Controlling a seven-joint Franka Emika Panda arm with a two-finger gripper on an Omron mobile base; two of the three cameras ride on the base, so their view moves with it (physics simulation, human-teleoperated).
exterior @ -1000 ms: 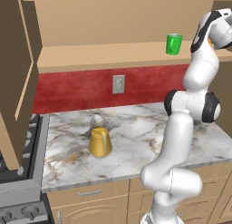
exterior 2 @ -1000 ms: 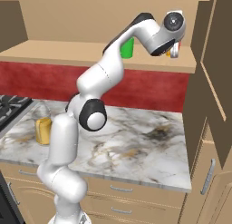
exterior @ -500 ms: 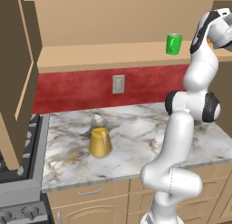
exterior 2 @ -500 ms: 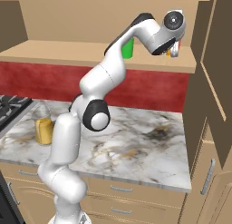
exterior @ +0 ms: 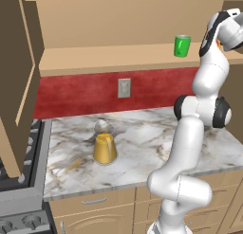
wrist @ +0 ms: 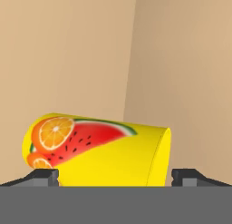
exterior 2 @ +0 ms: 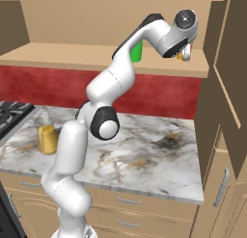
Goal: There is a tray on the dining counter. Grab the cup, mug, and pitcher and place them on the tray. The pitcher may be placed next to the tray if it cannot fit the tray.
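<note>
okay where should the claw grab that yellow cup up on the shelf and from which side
Grip the yellow cup across its plain side wall, about mid-height, coming in level from the front of the wooden shelf. It has no handle, and the open claw is still short of it, the left fingertip in front of the cup.

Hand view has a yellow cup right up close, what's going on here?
The arm is reaching up to the wooden shelf with its tool open in front of the yellow cup, which reaches out past the left fingertip; nothing is gripped yet. The green mug stands on the same shelf, a little to the arm's left. The pitcher sits below on the marble counter, untouched.
</note>
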